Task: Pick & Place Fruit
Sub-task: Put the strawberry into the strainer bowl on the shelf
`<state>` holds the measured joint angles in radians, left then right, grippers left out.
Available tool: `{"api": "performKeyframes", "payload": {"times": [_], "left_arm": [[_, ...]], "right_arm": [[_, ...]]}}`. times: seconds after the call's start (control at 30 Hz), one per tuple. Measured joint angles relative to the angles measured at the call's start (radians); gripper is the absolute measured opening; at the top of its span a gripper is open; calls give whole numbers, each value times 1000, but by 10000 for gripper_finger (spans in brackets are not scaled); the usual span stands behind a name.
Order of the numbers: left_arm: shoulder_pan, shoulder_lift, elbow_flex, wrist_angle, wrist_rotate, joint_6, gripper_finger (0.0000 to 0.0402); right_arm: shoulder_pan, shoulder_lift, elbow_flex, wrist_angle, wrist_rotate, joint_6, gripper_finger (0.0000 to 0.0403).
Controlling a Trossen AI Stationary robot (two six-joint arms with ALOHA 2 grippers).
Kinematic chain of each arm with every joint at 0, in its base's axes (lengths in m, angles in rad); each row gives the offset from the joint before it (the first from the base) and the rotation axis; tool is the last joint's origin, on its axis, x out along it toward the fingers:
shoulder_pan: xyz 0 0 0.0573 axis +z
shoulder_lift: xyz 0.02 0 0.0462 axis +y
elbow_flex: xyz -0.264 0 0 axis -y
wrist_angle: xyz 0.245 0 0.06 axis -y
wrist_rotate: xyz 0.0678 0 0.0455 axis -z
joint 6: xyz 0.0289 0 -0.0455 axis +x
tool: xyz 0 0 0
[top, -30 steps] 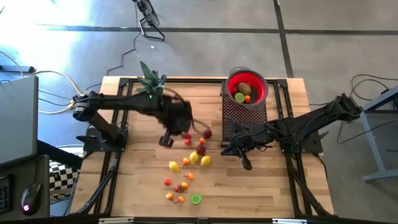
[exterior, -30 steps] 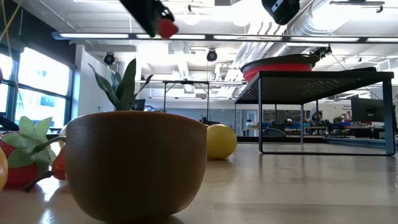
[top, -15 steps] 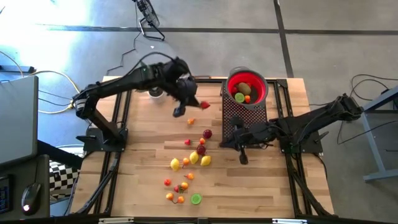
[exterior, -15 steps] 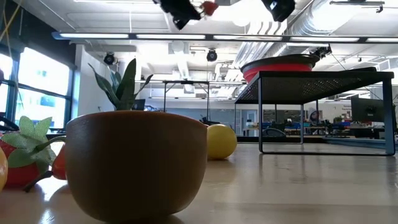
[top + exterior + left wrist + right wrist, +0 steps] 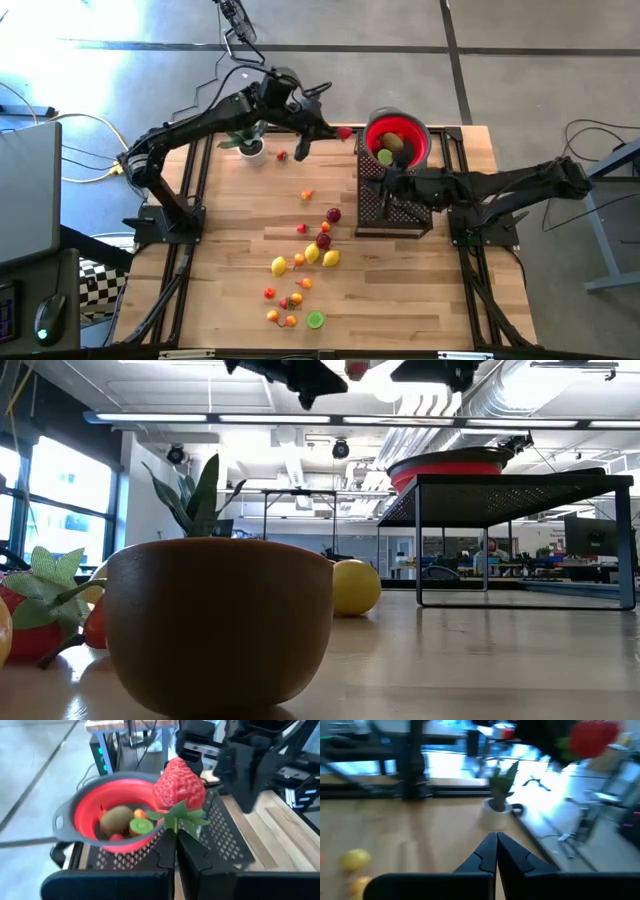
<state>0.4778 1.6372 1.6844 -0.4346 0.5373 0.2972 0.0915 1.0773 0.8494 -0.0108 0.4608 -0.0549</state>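
Red and collapsible, the bowl [image 5: 397, 139] sits on a black mesh stand [image 5: 392, 196] at the far right of the worktop [image 5: 400, 290]. Inside it, the left wrist view shows a brown kiwi [image 5: 118, 816], a green cut half [image 5: 141, 826] and what looks like two small red or orange pieces, though they are partly hidden. The left pincer [image 5: 175, 851] is closed on the green stalk of a strawberry [image 5: 178, 786], held in the air just beside the bowl's rim. The right pincer [image 5: 496, 851] is shut and holds nothing; it hangs over the stand, in front of the bowl. More fruit [image 5: 310, 253] lies scattered on the wood mid-worktop. A potted plant [image 5: 247, 143] stands near the far edge under the left arm.
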Motion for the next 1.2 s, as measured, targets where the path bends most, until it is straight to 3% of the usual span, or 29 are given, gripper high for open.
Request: {"api": "performKeyframes", "payload": {"times": [0.1, 0.4, 0.73, 0.87, 1.2], "left_arm": [[0, 32, 0, 58, -1, -16, 0], [0, 63, 0, 230, 45, -86, 0], [0, 63, 0, 251, 175, -66, 1], [0, 63, 0, 250, 195, -48, 1], [-29, 63, 0, 255, 209, -14, 1]], "right_arm": [[-31, -8, 0, 25, 46, -15, 3], [-118, -13, 0, 110, 39, -72, 3], [-182, -13, 0, 184, 37, -137, 17], [-181, -13, 0, 218, 31, -158, 65], [-182, -9, 0, 235, -49, -136, 238]]}}
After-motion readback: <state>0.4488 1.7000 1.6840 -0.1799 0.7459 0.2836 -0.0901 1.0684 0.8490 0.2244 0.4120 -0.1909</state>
